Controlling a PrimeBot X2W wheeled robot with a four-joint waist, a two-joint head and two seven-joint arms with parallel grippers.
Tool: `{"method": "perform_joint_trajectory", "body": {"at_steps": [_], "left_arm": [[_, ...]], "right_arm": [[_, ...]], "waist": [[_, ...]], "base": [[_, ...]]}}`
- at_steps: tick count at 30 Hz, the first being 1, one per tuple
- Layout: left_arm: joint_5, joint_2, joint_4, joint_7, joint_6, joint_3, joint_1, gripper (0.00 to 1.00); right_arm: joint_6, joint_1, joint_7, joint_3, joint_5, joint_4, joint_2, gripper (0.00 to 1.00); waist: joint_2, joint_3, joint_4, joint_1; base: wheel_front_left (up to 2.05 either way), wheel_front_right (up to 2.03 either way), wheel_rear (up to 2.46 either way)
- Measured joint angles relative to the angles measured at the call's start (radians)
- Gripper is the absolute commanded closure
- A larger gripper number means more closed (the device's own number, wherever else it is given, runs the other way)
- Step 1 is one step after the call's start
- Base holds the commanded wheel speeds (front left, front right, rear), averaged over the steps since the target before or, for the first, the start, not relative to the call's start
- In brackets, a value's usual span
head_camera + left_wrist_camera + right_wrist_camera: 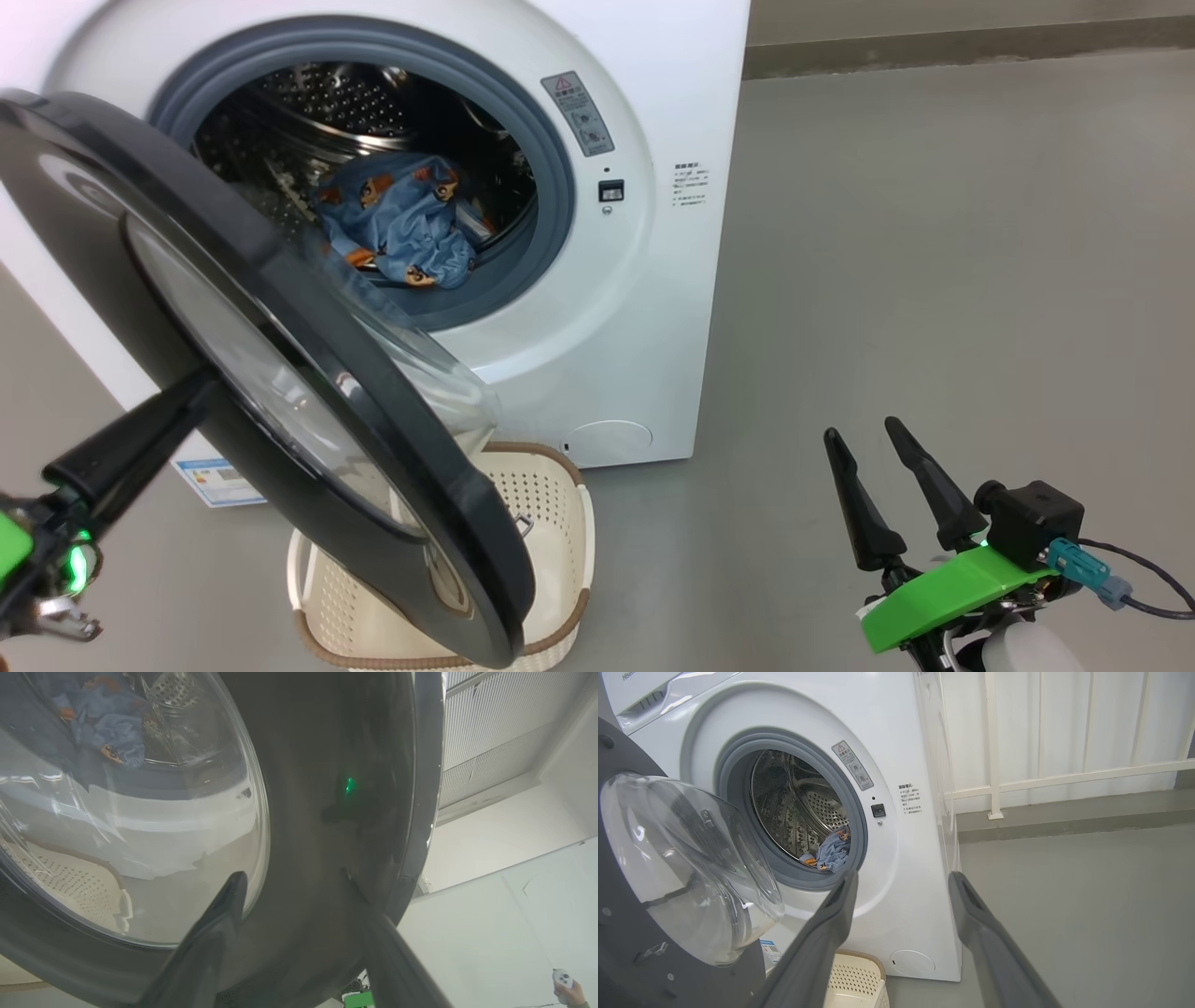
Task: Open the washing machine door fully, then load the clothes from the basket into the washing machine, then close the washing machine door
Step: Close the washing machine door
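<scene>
The washing machine (644,280) stood on the floor (934,280) at the left of the head view, its front facing the robot. The washing machine door (308,392) hung from the left side of the opening, angled outward toward the robot and covering the left part of the front. The clothes (411,233) lay inside the drum (327,103), low and near the front lip. The basket (560,513) sat on the floor just before the machine, under the door's lower edge. The left gripper (292,877) was at the door's outer face, on the robot's side. The right gripper (861,429) was well apart to the right, over bare floor. A railing (992,765) ran behind the machine.
</scene>
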Motion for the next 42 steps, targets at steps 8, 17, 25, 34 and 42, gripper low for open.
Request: {"method": "perform_joint_trajectory", "body": {"at_steps": [8, 17, 25, 34, 42], "left_arm": [[0.245, -0.006, -0.018, -0.229, -0.135, 0.024, 0.087, 0.0], [0.546, -0.028, -0.035, -0.563, -0.157, -0.036, 0.201, 0.0], [0.785, 0.006, 0.042, -0.916, -0.164, -0.188, 0.298, 0.0], [0.887, -0.002, 0.162, -1.081, -0.163, -0.216, 0.323, 0.0], [0.953, -0.017, 0.22, -1.126, -0.155, -0.226, 0.322, 0.0]], "right_arm": [[0.0, 0.0, 0.0, -0.009, 0.0, -0.006, 0.002, 0.0], [0.0, 0.0, 0.0, -0.011, -0.002, -0.01, 0.001, 0.0], [0.0, 0.0, 0.0, -0.012, -0.002, -0.01, -0.01, 0.0], [0.0, 0.0, 0.0, -0.012, -0.002, -0.011, -0.012, 0.0], [0.0, 0.0, 0.0, -0.006, -0.002, -0.005, -0.014, 0.0]], "waist": [[0.0, 0.004, 0.015, 0.0], [0.0, 0.006, 0.018, 0.0], [0.0, 0.005, 0.018, 0.0], [0.0, 0.004, 0.028, 0.0], [0.0, 0.005, 0.036, 0.0]], "base": [[0.0, 0.0, 0.0], [0.0, 0.0, 0.0], [0.0, 0.0, 0.0], [0.0, 0.0, 0.0], [0.0, 0.0, 0.0]]}}
